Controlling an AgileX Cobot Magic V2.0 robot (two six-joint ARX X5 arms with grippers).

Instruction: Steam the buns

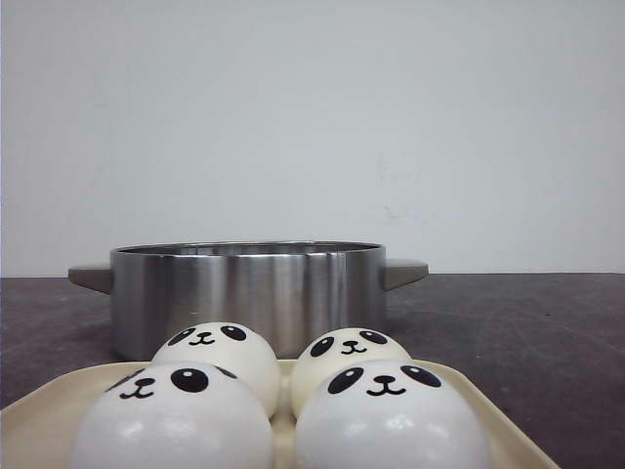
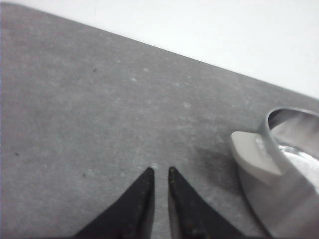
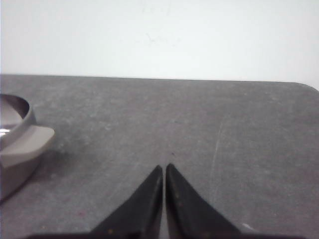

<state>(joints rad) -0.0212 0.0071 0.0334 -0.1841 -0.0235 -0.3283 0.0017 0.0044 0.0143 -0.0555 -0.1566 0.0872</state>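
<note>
Four buns [image 1: 283, 401] on tray [image 1: 508, 435], just before pot [image 1: 249, 293], out of both wrist views. Left fingers [image 2: 160, 172] nearly together, right fingers [image 3: 164, 167] together, empty, flanking pot; probably parked pre-pick.

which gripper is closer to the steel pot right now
Left, though only slightly. The left gripper hangs over bare table just off the pot's left handle; the right gripper sits a bit farther from the right handle.

The left arm's black, pointed two-fingered gripper [image 2: 160, 171] hangs low with its tips nearly together, a thin gap between them; the right arm's matching black gripper [image 3: 164, 167] has its tips closed together.
</note>
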